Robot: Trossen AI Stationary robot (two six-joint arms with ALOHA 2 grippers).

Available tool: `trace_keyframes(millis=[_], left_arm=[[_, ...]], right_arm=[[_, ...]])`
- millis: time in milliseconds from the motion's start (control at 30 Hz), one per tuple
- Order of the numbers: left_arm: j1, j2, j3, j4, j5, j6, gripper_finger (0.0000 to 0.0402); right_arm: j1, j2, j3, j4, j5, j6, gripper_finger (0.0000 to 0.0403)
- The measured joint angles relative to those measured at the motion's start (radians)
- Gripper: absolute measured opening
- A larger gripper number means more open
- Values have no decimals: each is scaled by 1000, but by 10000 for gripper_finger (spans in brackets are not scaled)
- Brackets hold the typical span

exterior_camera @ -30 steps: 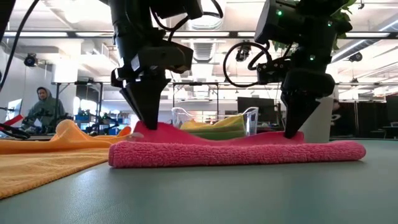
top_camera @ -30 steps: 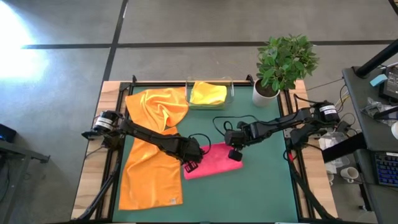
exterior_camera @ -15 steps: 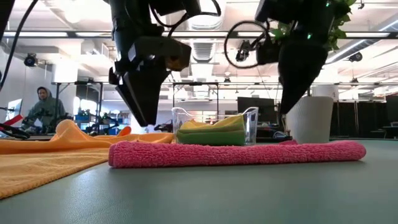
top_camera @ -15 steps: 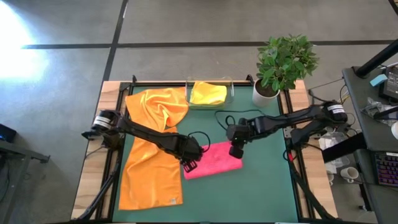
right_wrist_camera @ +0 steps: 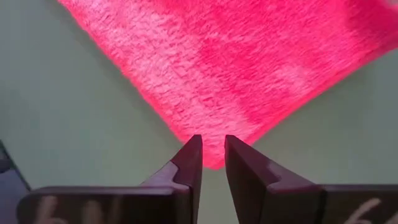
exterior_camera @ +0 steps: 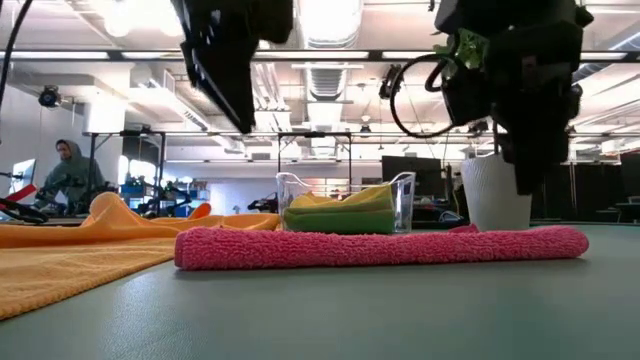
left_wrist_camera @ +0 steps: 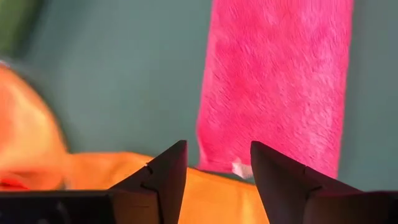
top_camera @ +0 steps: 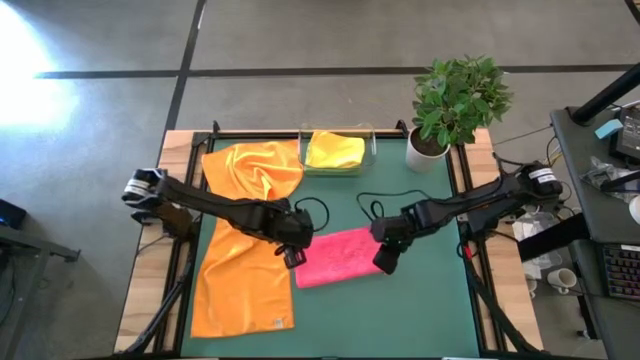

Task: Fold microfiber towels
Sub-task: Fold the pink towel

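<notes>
Yellow towel point(top_camera: 334, 150) lies in clear tray point(top_camera: 371, 150).

No text, label, brand, number or sign can be read in any view.

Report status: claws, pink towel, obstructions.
Left claw open, empty, above the towel's left end. Right claw narrowly open, empty, over its right corner. Folded hot pink microfiber towel flat on the green mat. No obstructions.
</notes>
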Motion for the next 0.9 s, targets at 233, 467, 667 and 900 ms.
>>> trace_keyframes(millis=[233,467,667,900], left_arm=[[11,-81,-29,2,-96,70,162],[15,-94,-47,-1,-105,99,162],[15,-94,-92,7,-106,92,162],[15,-94,-107,7,-106,92,162]], right_arm=[[32,54,-5,59,-7,94,59],[34,122,-5,92,-45,138,58],[33,188,-5,91,-27,143,58],[0,215,2,8,73,145,58]])
